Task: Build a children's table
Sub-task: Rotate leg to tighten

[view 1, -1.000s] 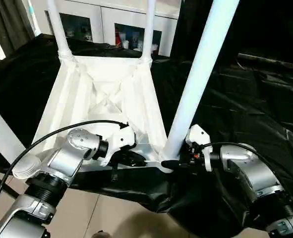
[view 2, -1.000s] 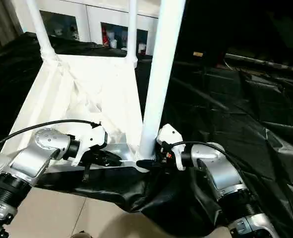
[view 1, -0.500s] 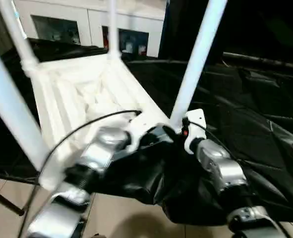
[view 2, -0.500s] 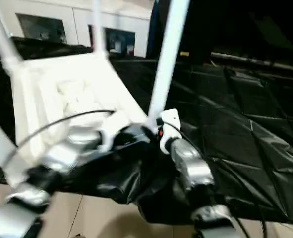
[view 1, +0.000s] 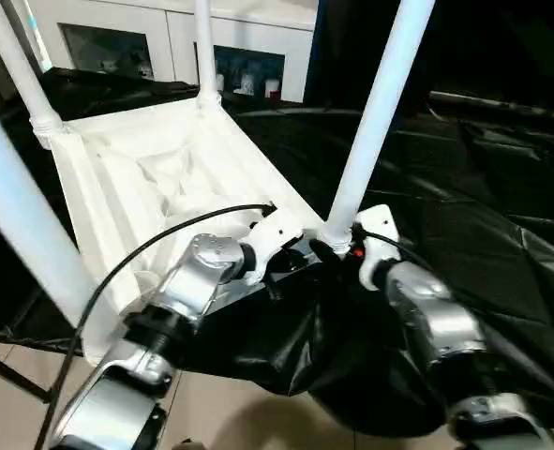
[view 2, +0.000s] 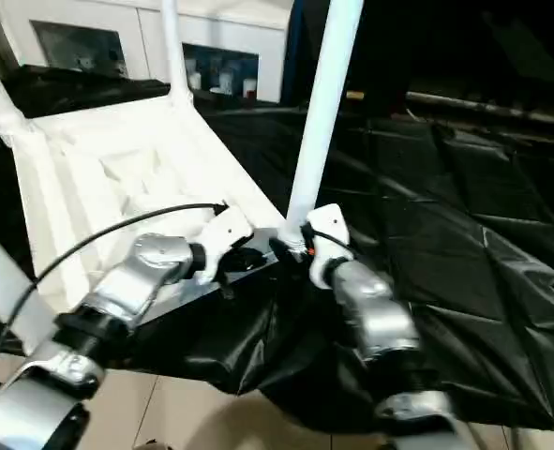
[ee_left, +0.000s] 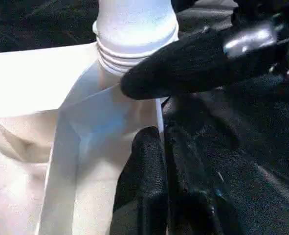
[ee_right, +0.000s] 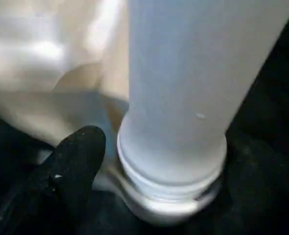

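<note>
The children's table lies upside down on black cloth, its white ribbed underside [view 1: 164,159] facing up. Four white legs stand in the corner sockets, the near-right leg [view 1: 380,103] between my arms. My left gripper [view 1: 291,262] is at that near corner, shut on the top's thin edge [ee_left: 154,112] just beside the socket. My right gripper [view 1: 337,246] is open around the base of the near-right leg [ee_right: 183,98], one black finger [ee_right: 71,166] on each side of the socket collar [ee_right: 168,196]. A right finger [ee_left: 198,63] crosses in front of the leg's ribbed base.
A white cabinet with glass doors [view 1: 117,37] stands behind the table. Black cloth [view 1: 483,169] stretches to the right and hangs over the near edge above the tiled floor [view 1: 220,412]. A black cable [view 1: 145,248] loops over my left forearm. The near-left leg [view 1: 14,225] rises close by.
The table has turned, its far end swinging left. Both grippers stay at the near corner. The right gripper's fingers stand wider around the leg's base than before.
</note>
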{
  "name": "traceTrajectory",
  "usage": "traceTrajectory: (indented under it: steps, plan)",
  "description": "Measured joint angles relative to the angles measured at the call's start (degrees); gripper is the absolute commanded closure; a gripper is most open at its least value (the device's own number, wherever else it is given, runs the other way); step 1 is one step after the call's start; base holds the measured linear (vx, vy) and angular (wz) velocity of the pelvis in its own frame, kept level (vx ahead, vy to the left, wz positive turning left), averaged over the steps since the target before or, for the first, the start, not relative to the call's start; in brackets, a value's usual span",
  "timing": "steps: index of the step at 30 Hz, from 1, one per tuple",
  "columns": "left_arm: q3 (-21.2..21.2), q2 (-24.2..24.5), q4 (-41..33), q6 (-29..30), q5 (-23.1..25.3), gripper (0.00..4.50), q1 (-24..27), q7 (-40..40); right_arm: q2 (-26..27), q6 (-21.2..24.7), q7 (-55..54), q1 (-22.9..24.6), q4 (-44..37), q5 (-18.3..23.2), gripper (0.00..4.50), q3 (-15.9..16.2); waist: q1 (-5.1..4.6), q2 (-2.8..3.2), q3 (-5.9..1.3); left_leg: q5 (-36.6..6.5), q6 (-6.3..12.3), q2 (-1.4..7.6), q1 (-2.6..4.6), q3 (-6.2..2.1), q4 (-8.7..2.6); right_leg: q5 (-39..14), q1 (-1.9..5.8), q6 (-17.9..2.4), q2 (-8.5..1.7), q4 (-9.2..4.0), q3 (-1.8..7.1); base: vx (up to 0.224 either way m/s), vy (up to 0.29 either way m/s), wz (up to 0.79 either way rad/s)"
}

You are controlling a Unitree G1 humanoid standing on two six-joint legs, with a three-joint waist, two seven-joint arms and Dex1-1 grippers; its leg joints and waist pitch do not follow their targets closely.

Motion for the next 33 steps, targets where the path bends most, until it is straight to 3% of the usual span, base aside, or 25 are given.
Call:
traceTrajectory:
  steps: [9, 20, 26, 33]
  plan:
    - [-0.6, 8.5, -5.5, -3.4, -4.4, 4.5, 3.6, -15.4, -8.2, 1.0, 19.2, 1.7, -6.6, 2.5, 0.65, 5.4, 1.05, -0.05, 0.02, 0.1, 0.38, 0.03, -0.49, 0.09, 0.32, -0.1, -0.35, -0.2, -0.01, 0.04, -0.05, 0.0, 0.0, 0.0]
    - [-1.6, 13.7, -9.3, -4.1, -6.2, 4.5, 6.1, -23.3, -11.3, 1.5, 28.4, 2.8, -9.6, 3.9, 0.65, 8.9, 1.64, -0.15, 0.02, 0.0, 0.21, 0.11, -0.45, 0.19, 0.68, -0.1, -0.33, -0.2, -0.04, 0.34, -0.03, 0.0, 0.0, 0.0]
    - [-1.6, 14.0, -9.6, -4.1, -6.3, 4.5, 6.4, -23.6, -11.2, 2.1, 28.6, 2.7, -9.6, 4.1, 1.33, 9.0, 2.03, -0.22, -0.03, 0.0, 0.21, 0.12, -0.41, 0.23, 0.79, -0.1, -0.32, -0.2, -0.04, 0.45, 0.0, 0.0, 0.0, 0.0]
    - [-1.6, 14.3, -9.9, -4.0, -6.3, 4.5, 6.5, -23.6, -10.8, 2.1, 28.7, 2.8, -9.6, 4.1, 1.73, 9.1, 2.07, -0.27, -0.07, 0.1, 0.36, 0.12, -0.41, 0.23, 0.89, -0.1, -0.32, -0.2, -0.04, 0.55, 0.0, 0.0, 0.0, 0.0]
